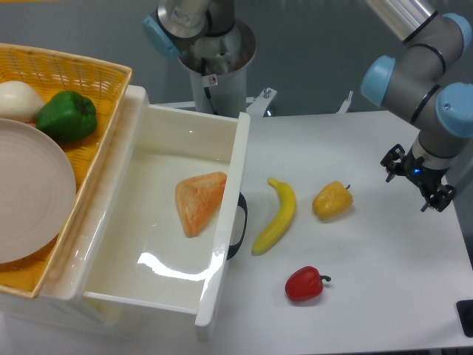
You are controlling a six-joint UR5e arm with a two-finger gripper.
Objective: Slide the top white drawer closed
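The top white drawer [222,244] is pulled far out of its cabinet toward the right. Its flat front panel carries a curved black handle [239,226]. Inside the tray lies an orange wedge of bread [198,202]. My gripper [418,186] hangs at the far right over the table, well away from the drawer front. Its dark fingers point down and away, and they are open. Nothing shows between them.
A wicker basket [103,111] on top of the cabinet holds a pale plate [29,192], a green pepper [68,116] and a white onion [18,100]. On the table lie a banana [276,216], a yellow pepper [332,200] and a red pepper [304,284].
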